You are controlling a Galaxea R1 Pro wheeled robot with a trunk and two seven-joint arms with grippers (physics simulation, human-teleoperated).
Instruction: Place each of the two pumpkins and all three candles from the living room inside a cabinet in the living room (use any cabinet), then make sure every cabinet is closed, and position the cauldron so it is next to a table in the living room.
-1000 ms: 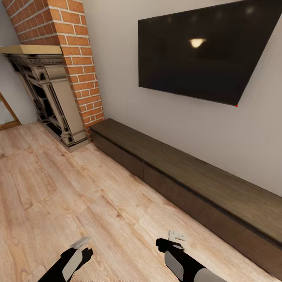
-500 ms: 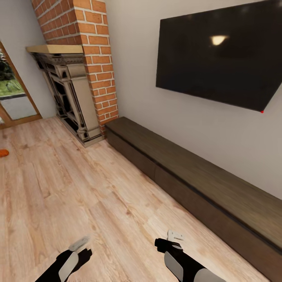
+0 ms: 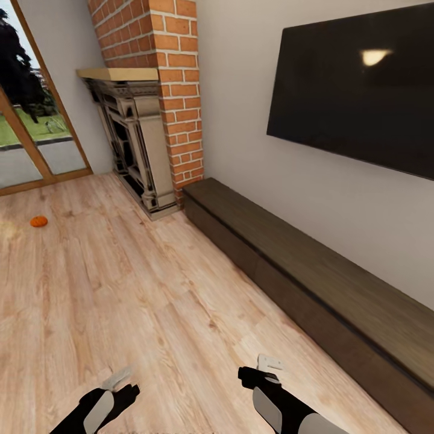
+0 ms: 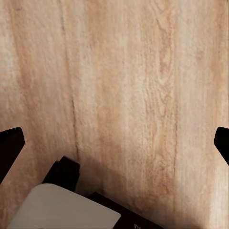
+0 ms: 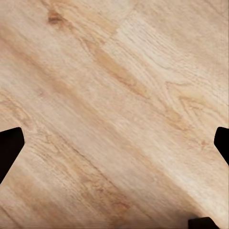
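One small orange pumpkin point(image 3: 38, 222) lies on the wooden floor at the far left of the head view, near the glass door. The long, low dark brown cabinet point(image 3: 313, 271) runs along the right wall under the television, its fronts flush and shut. My left gripper point(image 3: 117, 381) and right gripper point(image 3: 269, 363) hang low at the near edge, over bare floor and far from both. In the wrist views, the left gripper point(image 4: 114, 143) and right gripper point(image 5: 114, 143) each stand open with only floorboards between the dark fingertips. The candles, cauldron and table are out of view.
A brick chimney with a dark ornate fireplace point(image 3: 135, 141) stands at the cabinet's far end. A wood-framed glass door point(image 3: 30, 144) fills the far left wall. A large television point(image 3: 355, 96) hangs above the cabinet. Open wooden floor point(image 3: 150, 289) stretches between me and the pumpkin.
The whole view has swung to the left, bringing the glass door and the pumpkin into sight. Both arms hold the same pose relative to the camera.
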